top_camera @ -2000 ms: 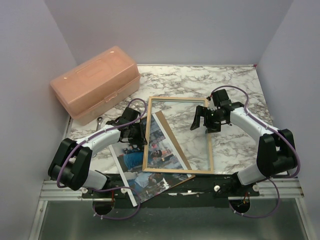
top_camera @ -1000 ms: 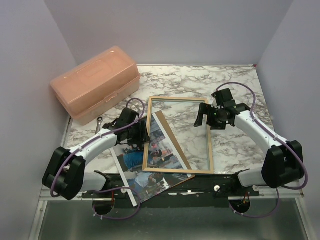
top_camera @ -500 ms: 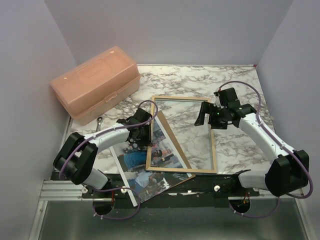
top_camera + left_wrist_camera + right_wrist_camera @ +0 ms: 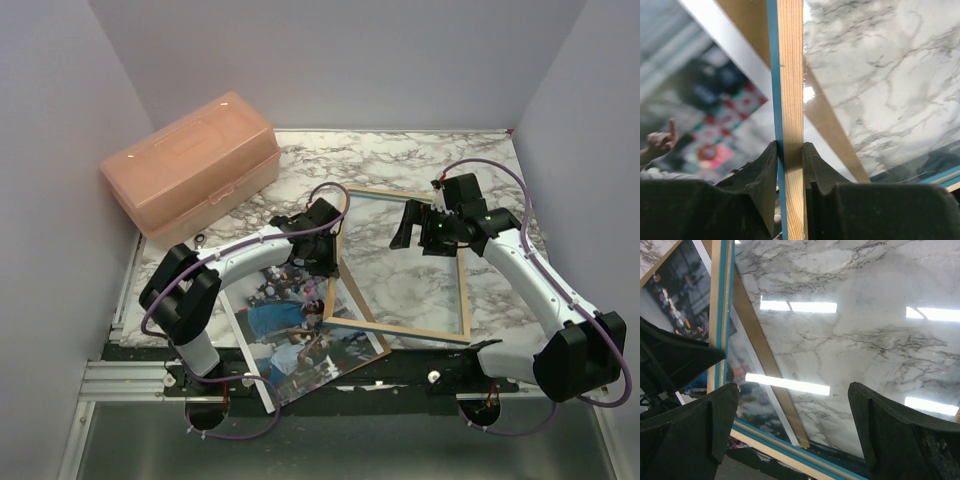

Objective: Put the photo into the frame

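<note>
The pink plastic box (image 4: 190, 165) at the far left of the marble table (image 4: 400, 160) has its lid down. Its walls are cloudy, so I cannot tell what is inside. A small metal object (image 4: 199, 238) beside it is mostly hidden by the left arm.

The frame (image 4: 400, 330) is over the middle of the table, turned askew, with the pale wood side up and a thin blue edge showing. It holds only 1 clear pane, and the marble shows through it. The photo (image 4: 275, 320) is not in the frame. It lies face up at the near left, partly under the frame's near left corner, and its near end passes over the table edge. A brown backing board (image 4: 832, 127) shows as a strip through the pane.

The left gripper (image 4: 328, 258) is clamped on the frame's left rail, with 1 finger on each side. This rail is lifted. The right gripper (image 4: 408, 228) hovers over the far right part of the frame with its fingers wide apart, holding nothing.
</note>
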Action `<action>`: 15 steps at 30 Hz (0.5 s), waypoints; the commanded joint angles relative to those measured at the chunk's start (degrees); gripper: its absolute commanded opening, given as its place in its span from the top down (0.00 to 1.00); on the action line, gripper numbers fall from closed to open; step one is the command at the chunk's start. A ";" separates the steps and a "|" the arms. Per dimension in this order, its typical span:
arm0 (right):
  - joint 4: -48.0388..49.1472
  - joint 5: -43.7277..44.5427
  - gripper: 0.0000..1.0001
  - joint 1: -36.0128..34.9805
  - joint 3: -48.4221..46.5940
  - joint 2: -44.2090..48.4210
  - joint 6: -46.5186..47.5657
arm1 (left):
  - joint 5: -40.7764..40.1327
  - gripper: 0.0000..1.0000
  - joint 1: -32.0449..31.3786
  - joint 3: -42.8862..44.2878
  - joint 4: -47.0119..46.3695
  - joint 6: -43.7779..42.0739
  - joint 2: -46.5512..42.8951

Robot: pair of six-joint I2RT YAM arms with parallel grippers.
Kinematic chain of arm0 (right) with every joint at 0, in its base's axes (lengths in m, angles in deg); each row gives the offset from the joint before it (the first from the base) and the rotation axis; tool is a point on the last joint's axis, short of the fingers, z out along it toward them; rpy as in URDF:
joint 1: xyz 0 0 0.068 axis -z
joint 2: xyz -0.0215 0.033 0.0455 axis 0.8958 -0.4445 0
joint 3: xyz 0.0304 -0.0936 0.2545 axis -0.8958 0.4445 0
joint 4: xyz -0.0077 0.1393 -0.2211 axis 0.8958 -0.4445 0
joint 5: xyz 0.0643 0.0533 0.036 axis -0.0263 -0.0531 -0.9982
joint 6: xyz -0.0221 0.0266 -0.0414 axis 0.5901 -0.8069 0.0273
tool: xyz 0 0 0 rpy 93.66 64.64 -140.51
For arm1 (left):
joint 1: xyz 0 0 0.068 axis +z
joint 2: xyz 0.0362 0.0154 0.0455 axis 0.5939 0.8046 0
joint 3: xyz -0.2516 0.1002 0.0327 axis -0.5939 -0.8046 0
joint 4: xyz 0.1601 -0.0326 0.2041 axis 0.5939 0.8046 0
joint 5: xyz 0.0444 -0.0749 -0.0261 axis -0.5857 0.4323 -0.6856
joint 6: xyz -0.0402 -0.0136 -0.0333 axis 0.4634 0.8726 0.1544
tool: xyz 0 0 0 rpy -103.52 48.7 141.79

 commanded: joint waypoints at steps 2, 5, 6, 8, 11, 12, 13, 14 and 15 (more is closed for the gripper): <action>-1.71 -0.12 0.00 -0.26 -1.24 1.52 0.12 | 0.36 0.98 -2.21 9.67 0.08 5.81 5.02; -2.45 1.14 0.00 -0.36 -1.86 1.90 0.16 | 0.02 0.99 -3.03 14.02 0.93 7.46 7.63; -2.67 1.65 0.00 -0.30 -1.99 2.06 0.14 | -0.34 1.00 -3.26 15.23 1.33 7.95 8.28; -3.16 2.40 0.00 -0.35 -2.17 2.41 0.29 | -1.01 1.00 -3.58 17.73 1.88 9.09 9.79; -3.45 2.97 0.00 -0.35 -2.33 2.75 0.31 | -2.14 1.00 -4.27 21.30 2.91 10.58 12.33; -3.51 3.15 0.00 -0.34 -2.34 2.79 0.25 | -2.86 1.00 -4.71 22.71 3.63 10.97 13.17; -3.57 3.37 0.00 -0.28 -2.35 2.90 0.28 | -3.96 1.00 -5.10 23.88 4.52 11.47 14.30; -3.67 3.55 0.00 -0.34 -2.43 2.93 0.26 | -4.81 1.00 -5.67 25.38 5.29 12.07 15.44; -3.76 3.72 0.00 -0.35 -2.46 2.99 0.29 | -5.46 1.00 -6.07 26.82 5.99 12.08 16.52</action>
